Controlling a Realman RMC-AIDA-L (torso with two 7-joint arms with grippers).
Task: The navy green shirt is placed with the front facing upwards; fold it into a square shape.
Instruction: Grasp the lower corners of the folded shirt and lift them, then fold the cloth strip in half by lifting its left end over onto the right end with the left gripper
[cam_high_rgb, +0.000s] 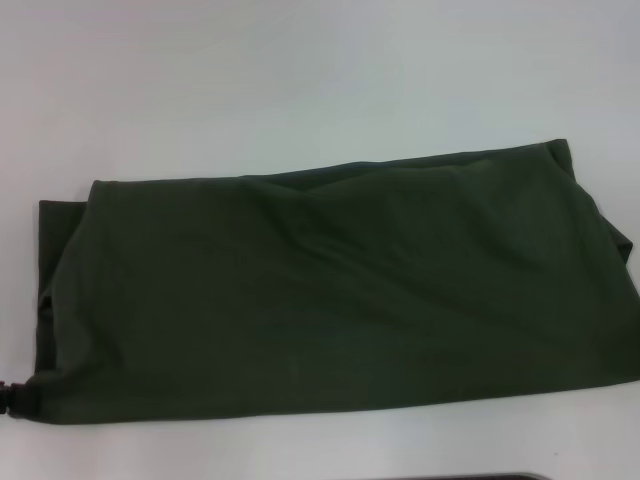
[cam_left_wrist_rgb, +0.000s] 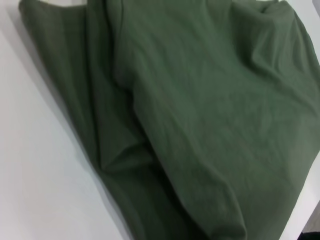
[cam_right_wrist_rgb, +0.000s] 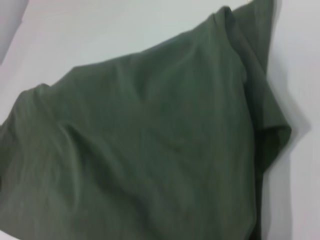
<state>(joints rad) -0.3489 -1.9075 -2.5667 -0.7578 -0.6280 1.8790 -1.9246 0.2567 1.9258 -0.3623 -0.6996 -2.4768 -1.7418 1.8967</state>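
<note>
Spread across the white bench (cam_high_rgb: 300, 70) in the head view: the dark olive-green cotton shirt (cam_high_rgb: 330, 290), lying flat as a wide band, plain side up, no lettering or collar showing. Already folded over itself, judging by the doubled edges: a lower layer peeking out at the robot's left end, another along the far edge, a loose corner sticking out at the right end. Laid so, probably, to bring the long garment down to a strip that 1 more fold across its width could turn into a square. Soft creases across the middle, so not yet smoothed. At the near left corner of the cloth, a small dark part at the frame edge, likely the left claw (cam_high_rgb: 10, 396), touching or just beside the hem (too little shown to tell whether wide, narrow or holding cloth). Right claw not visible anywhere, so its state cannot be told. Left wrist view close over the stacked layers of the shirt (cam_left_wrist_rgb: 215, 115) at that end; right wrist view over the opposite end of the shirt (cam_right_wrist_rgb: 140, 150), with its folded edge against bare bench. No containers in sight, hence nothing held in any.
</note>
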